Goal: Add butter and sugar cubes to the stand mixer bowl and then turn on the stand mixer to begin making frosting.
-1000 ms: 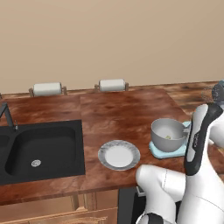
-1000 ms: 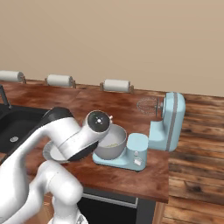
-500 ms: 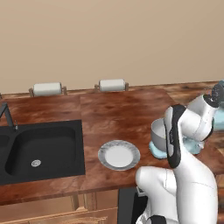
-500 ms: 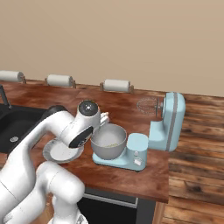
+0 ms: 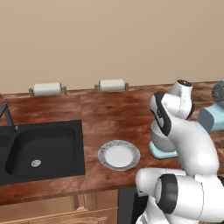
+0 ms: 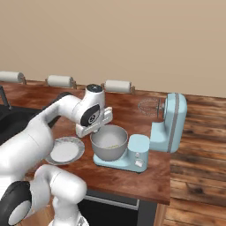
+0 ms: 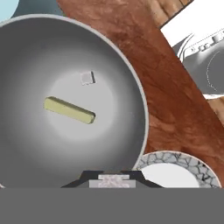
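Butter (image 7: 69,110) and sugar cube (image 7: 87,78) in stand mixer bowl (image 7: 26,52), plate (image 7: 175,168) beside rim, pincer state unclear

Deep grey brushed-metal stand mixer bowl (image 7: 39,52), lighter grey at centre. In it: pale yellow-tan butter stick (image 7: 69,110) & one small white sugar cube (image 7: 87,78). Light blue stand mixer (image 6: 170,126) w/ flat blue base, silver wire whisk. Round white plate (image 5: 119,155), grey marbled rim w/ dark veining. Reddish-brown wood-grain counter (image 5: 109,113). Black sink (image 5: 39,151). White paper-towel rolls (image 5: 112,85) on tan holders. Beige wall.
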